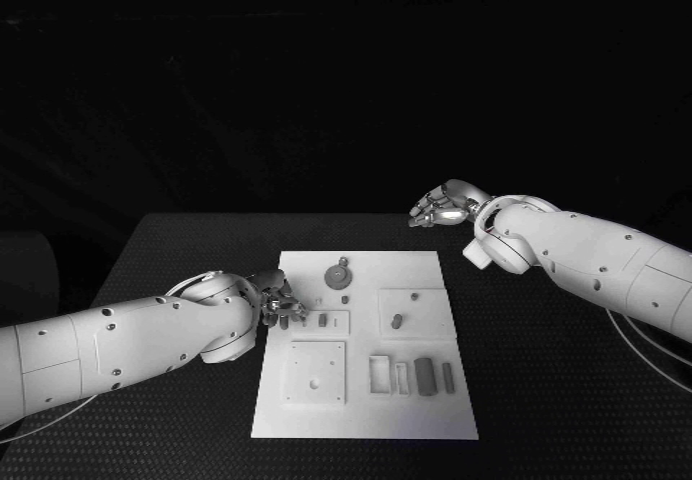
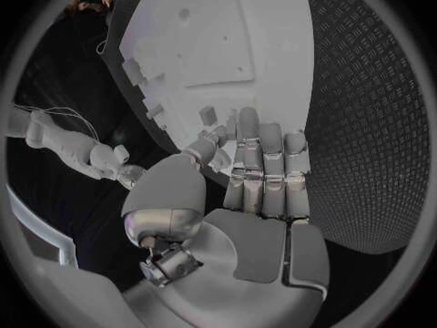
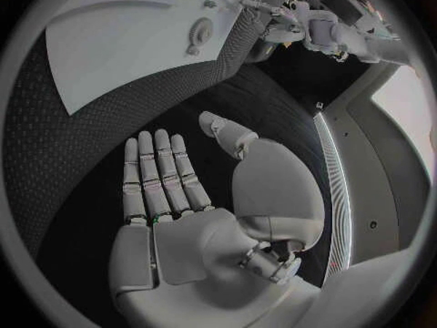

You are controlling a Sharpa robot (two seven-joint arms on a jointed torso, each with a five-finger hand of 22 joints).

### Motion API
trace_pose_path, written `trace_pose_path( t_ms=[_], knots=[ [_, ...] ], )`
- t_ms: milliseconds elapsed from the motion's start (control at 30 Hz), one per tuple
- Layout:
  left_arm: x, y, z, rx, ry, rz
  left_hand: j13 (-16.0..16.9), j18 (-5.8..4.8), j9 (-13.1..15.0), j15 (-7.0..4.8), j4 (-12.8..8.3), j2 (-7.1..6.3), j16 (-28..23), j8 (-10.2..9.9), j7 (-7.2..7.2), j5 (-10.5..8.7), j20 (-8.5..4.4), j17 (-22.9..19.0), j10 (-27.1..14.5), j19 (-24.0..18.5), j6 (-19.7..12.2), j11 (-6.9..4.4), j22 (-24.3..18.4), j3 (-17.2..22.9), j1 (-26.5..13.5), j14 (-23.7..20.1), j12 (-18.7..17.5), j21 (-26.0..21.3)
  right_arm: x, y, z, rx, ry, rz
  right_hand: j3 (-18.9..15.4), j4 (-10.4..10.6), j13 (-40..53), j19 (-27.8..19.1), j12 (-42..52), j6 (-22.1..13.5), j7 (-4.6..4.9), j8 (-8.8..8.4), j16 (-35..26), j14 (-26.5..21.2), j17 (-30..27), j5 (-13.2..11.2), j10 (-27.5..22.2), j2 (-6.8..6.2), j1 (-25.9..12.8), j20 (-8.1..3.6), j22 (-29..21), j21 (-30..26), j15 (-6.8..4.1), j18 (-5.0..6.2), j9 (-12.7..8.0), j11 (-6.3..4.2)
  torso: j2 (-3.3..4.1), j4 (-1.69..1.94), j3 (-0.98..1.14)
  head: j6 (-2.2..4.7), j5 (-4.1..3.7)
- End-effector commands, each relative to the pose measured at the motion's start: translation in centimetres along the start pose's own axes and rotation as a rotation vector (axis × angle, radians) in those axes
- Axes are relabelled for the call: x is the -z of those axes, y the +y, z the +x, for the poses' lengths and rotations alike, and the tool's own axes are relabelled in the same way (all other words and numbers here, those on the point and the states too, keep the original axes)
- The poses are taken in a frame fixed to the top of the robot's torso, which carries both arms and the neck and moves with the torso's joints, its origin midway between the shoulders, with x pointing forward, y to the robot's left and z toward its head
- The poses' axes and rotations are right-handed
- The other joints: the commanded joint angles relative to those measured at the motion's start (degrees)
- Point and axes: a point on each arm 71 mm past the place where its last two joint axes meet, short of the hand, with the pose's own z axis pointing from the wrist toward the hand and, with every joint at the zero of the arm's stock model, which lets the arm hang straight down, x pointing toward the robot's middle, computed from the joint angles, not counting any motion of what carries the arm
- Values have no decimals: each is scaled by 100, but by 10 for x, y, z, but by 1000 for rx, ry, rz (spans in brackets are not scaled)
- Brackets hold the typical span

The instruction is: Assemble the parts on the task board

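Observation:
The white task board (image 1: pixel 361 420) lies in the middle of the black table. On it are a round grey part (image 1: pixel 338 275), a small peg (image 1: pixel 395 321), a square plate (image 1: pixel 316 372) and several grey bars (image 1: pixel 426 375). My left hand (image 1: pixel 277 300) is at the board's left edge with its fingers (image 2: pixel 264 168) curled down and the thumb close beside them. It most likely holds a small part (image 1: pixel 325 321), and another stands just beyond the fingertips. My right hand (image 1: pixel 444 207) hovers past the board's far right corner, flat and empty (image 3: pixel 173 197).
Black textured table (image 1: pixel 562 400) surrounds the board on all sides. A loose cable (image 1: pixel 642 345) runs along the right arm. The right arm reaches over the table to the right of the board.

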Motion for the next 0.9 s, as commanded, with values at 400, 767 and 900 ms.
trace_pose_path(
  t_ms=[400,767,900],
  knots=[
    [6,1,11,17,-93,43,17,3,-7,-27,33,-36,26,33,-26,-12,-408,16,36,56,50,-3,21,31,68,38,29,31,1,-2,2,-1,12,-4,-26,6,-6,-40,-19,-46,12,23,24,-46,-9,36,-16,24,-46,-8,16,-39,4,-53,-11,14,2,0,-5,-31,13],
    [4,0,12,8,-74,38,21,2,-10,-31,45,-38,29,36,-28,-10,-412,18,41,61,54,-5,25,38,75,42,30,31,1,-3,3,-2,13,-3,-28,7,-6,-40,-19,-47,12,24,25,-47,-9,38,-17,25,-47,-9,20,-42,3,-53,-12,14,4,-7,-4,-43,11],
    [4,0,15,-11,-36,26,22,2,-11,-32,47,-38,31,37,-29,-8,-414,19,42,62,55,-6,27,40,79,44,30,32,1,-3,3,-2,14,-3,-28,7,-6,-40,-19,-47,12,24,25,-47,-10,38,-17,25,-47,-9,22,-42,3,-52,-12,14,0,-4,-3,-53,11]
  ],
)
